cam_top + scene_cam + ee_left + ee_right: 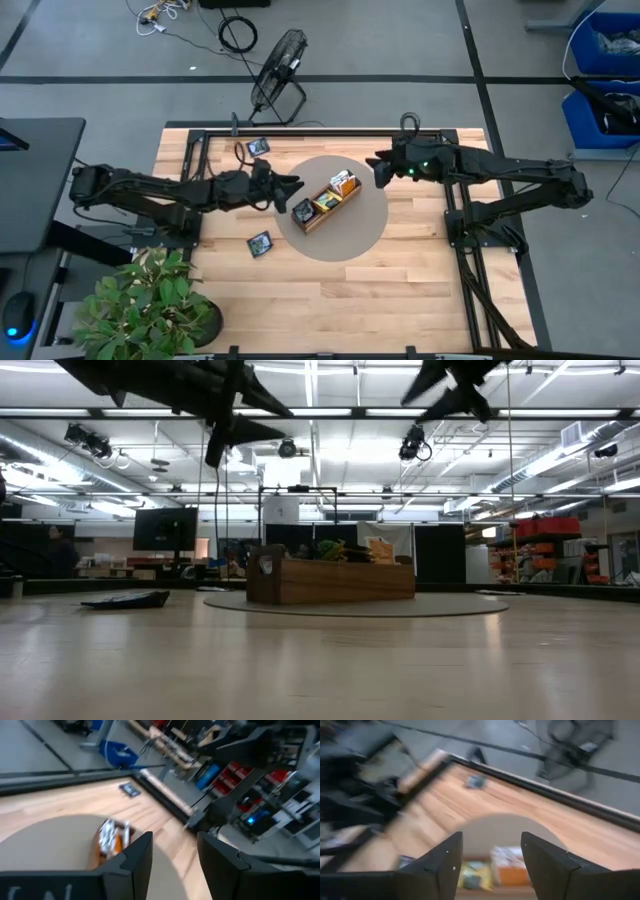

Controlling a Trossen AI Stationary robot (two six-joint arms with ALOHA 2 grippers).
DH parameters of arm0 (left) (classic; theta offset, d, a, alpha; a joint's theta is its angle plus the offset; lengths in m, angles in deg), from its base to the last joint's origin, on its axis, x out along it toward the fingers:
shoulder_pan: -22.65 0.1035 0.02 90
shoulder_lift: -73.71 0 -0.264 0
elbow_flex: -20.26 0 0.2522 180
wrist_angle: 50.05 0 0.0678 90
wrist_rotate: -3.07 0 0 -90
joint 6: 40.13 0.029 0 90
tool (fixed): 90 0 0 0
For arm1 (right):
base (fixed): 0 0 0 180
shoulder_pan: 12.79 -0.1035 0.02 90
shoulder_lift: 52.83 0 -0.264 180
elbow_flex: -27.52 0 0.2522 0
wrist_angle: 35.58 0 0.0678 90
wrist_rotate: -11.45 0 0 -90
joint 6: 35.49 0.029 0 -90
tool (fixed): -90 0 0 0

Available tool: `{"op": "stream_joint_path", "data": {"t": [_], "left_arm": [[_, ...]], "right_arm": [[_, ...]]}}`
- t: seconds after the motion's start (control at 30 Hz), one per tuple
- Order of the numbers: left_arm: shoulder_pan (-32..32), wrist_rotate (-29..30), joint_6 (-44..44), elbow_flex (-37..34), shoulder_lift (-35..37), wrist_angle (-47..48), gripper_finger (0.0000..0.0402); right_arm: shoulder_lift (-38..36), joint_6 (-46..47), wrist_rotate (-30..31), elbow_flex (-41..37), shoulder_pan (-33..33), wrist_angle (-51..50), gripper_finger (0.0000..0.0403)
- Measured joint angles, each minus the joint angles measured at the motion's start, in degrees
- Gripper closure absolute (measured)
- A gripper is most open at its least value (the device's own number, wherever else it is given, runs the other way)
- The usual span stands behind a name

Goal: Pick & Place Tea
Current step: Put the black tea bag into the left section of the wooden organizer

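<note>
Tea packets fill the brown wooden tray (322, 215), which sits at an angle on a round grey mat (362, 228) in the middle of the table (400, 290): an orange-and-white packet (344, 183) stands in the end compartment nearest the right arm, a yellow-green packet (324, 201) in the middle one, and a dark packet (303, 210) in the end nearest the left arm. Two more dark navy packets lie loose on the bare wood, one (260, 244) just off the mat's edge on the left arm's side toward the front, the other (258, 147) near the table's far edge beside the black frame. The left gripper (291, 187) hangs in the air just beside the tray's dark-packet end, its fingers (135, 857) spread apart with nothing between them. The right gripper (377, 166) is raised above the mat's far edge, near the tray's orange end, its fingers (445, 860) likewise parted and empty. From table height, the tray shows packets poking above its rim, and both grippers are well above it. A potted plant (150, 300) stands at the table's front corner on the left arm's side, and a small floor fan (277, 65) sits beyond the table's far edge.
</note>
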Motion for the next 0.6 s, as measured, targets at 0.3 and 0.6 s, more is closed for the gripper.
{"op": "stream_joint_path", "data": {"t": [0.3,0.6], "left_arm": [[0.24,-0.95,4.85,0.01,3.76,-0.37,0.0241],[0.24,-1.14,5.83,-0.02,5.38,-0.46,0.0241]], "right_arm": [[0.06,-5.39,-23.09,0.02,0.45,26.78,0.0208],[5.13,1.04,-20.52,-9.28,-2.27,53.02,0.0223]]}}
